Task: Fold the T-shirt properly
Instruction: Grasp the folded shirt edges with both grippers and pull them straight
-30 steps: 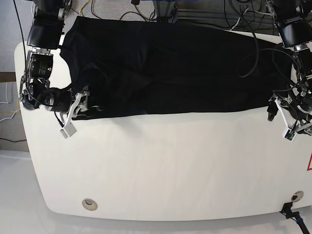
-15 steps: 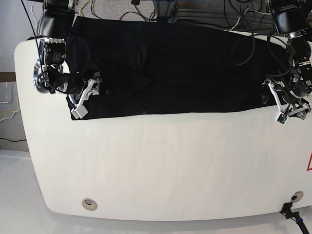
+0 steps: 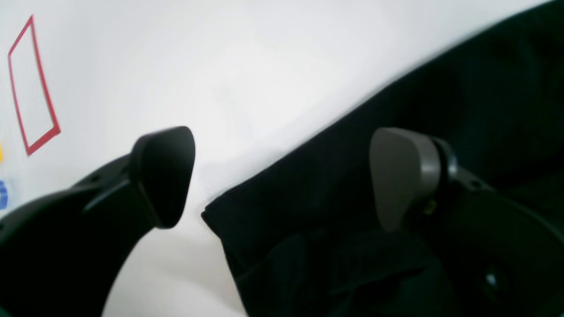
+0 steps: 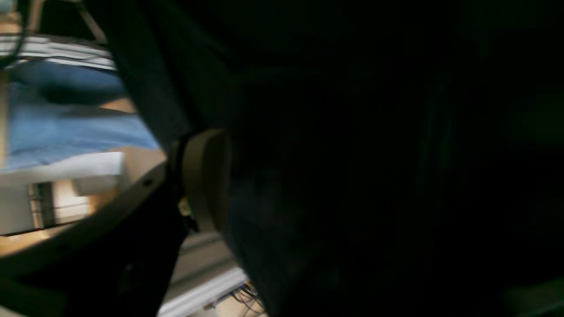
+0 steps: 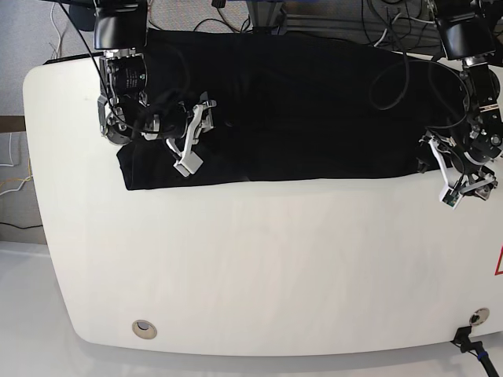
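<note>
The black T-shirt [image 5: 314, 110] lies spread across the back of the white table [image 5: 259, 267]. My right gripper [image 5: 192, 141] is over the shirt's left part, where the cloth is doubled inward. In the right wrist view black T-shirt cloth [image 4: 374, 154] fills the frame against one pale finger pad [image 4: 205, 180]; the other finger is hidden, and the gripper looks shut on the cloth. My left gripper [image 5: 454, 177] is at the shirt's lower right corner. Its fingers stand open [image 3: 282, 176], with the T-shirt corner [image 3: 246, 229] lying between them on the table.
Cables [image 5: 377, 31] hang behind the table's far edge, and one cable [image 5: 401, 78] loops over the shirt's right side. A red outline mark [image 3: 33, 88] is on the table at the right edge. Two round holes [image 5: 144, 328] sit near the front corners.
My right gripper has moved up and to the right over the shirt, drawing the left part of the cloth inward. My left gripper has shifted slightly up and inward to the shirt's corner.
</note>
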Controlling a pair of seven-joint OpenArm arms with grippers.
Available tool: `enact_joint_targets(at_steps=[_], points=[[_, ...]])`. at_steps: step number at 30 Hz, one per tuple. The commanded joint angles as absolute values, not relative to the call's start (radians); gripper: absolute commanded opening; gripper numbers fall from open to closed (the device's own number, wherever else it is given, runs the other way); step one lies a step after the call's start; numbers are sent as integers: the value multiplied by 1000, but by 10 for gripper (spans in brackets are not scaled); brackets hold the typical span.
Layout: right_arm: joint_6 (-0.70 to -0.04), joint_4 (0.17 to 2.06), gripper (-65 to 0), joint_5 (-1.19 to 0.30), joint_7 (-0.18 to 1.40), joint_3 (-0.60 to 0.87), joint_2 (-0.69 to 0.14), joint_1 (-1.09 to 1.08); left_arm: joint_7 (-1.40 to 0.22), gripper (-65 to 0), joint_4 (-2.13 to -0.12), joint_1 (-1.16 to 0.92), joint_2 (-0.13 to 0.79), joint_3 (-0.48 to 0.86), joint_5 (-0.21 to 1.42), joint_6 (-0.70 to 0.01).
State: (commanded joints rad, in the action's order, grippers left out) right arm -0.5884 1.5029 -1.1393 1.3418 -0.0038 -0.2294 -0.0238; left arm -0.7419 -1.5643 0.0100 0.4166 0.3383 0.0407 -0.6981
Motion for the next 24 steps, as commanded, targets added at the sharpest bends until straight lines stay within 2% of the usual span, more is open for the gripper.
enact_joint_targets(at_steps=[3, 7, 14, 18, 21, 24], points=[[-588, 1501, -282, -1259, 1354, -90, -289, -24, -742, -56, -1564, 12, 417, 338, 41, -698], [-588, 1498, -280, -1345, 1395, -189, -361, -22, -742, -56, -1564, 12, 417, 338, 41, -698], [-588, 1498, -280, -1354, 1391, -194, -478, -21, -742, -56, -1564, 7, 407, 329, 41, -698], [-581, 1498, -282, -1331, 1351, -84, -498, -30, -743, -56, -1570, -42, 403, 295, 42, -698], [-581, 1498, -282, -1260, 1349, 5, -479, -31, -743, -56, -1616, -93, 366, 286, 42, -698], [-581, 1498, -282, -1231, 1349, 28, -460, -22, -745, -56, -1653, -139, 357, 286, 42, -698]])
